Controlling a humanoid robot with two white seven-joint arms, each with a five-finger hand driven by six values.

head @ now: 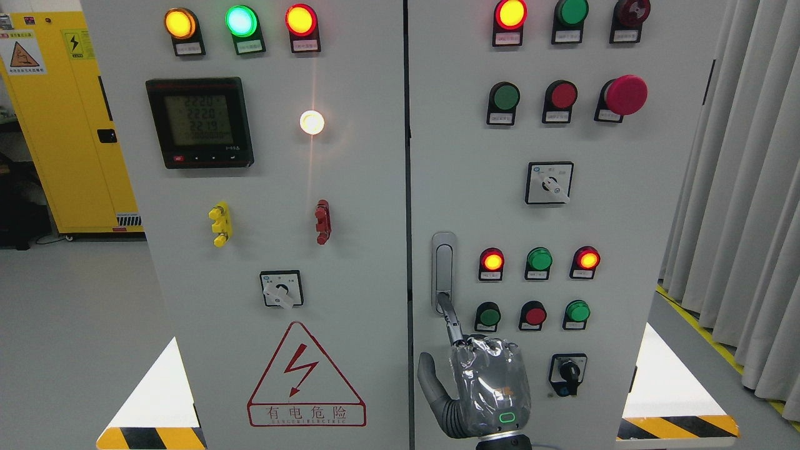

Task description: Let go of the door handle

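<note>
The silver door handle stands upright on the left edge of the right cabinet door. My right hand, wrapped in clear plastic, comes up from the bottom edge below it. Its index finger is stretched up, with the tip touching the handle's lower end. The thumb sticks out to the left, apart from the handle. The hand grasps nothing. The other fingers do not show past the knuckles. My left arm is out of view.
The right door carries lit indicator lamps, push buttons, rotary switches and a red emergency button. The left door has a meter and a warning triangle. A yellow cabinet stands far left and curtains hang at right.
</note>
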